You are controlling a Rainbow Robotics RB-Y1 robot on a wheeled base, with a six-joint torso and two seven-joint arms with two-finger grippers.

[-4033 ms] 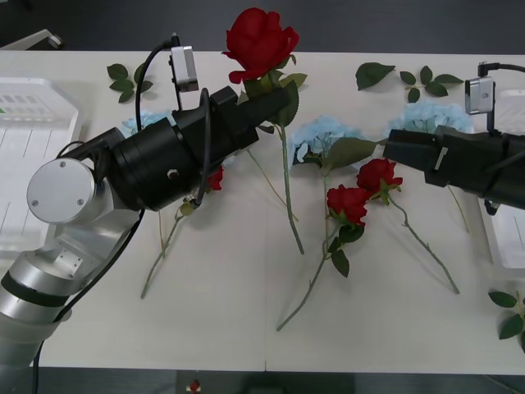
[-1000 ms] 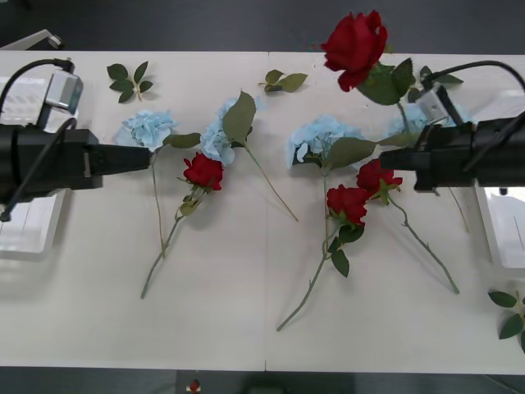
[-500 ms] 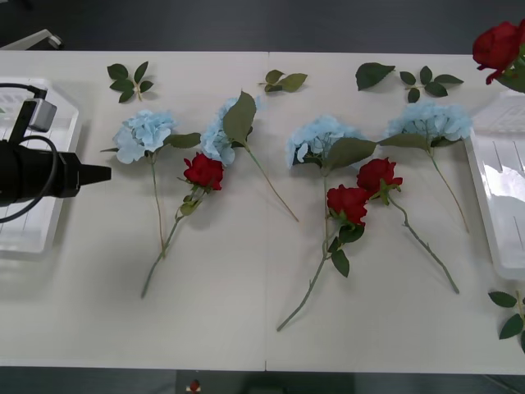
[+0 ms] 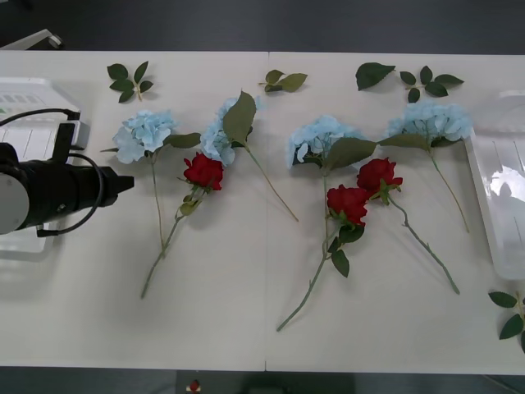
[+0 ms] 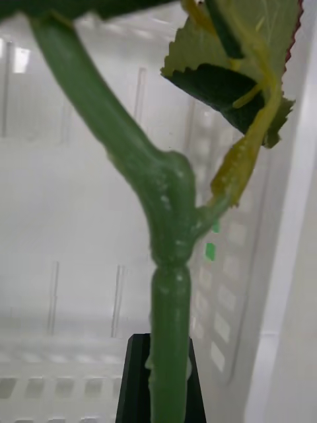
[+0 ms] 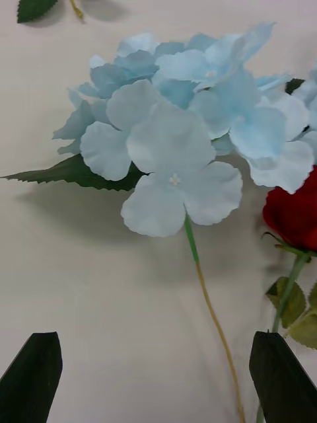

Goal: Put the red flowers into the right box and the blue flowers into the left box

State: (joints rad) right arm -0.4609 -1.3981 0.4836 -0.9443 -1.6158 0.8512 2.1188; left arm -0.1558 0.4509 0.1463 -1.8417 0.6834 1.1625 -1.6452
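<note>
Several blue flowers lie in a row on the table, the leftmost blue flower (image 4: 146,131) (image 6: 172,132) nearest my left gripper (image 4: 123,182) (image 6: 155,377). That gripper is open, hovering just short of its stem with nothing between its fingers. Three red flowers lie lower: one (image 4: 203,171) (image 6: 294,211) beside the left blue flowers, two (image 4: 347,201) (image 4: 379,174) at centre right. My right gripper (image 5: 165,360) is shut on the green stem (image 5: 168,264) of a red flower, held over the white inside of the right box (image 5: 79,198) (image 4: 502,176). The left box (image 4: 33,123) sits behind my left arm.
Loose green leaf sprigs lie along the far table edge (image 4: 129,80) (image 4: 283,80) (image 4: 410,78) and at the near right corner (image 4: 510,312). Flower stems and leaves lie in the near half of the table (image 4: 246,328).
My right arm carried the rose rightward out of the front view to the right box. My left arm drew back to the left, then swung in toward the leftmost blue flower.
</note>
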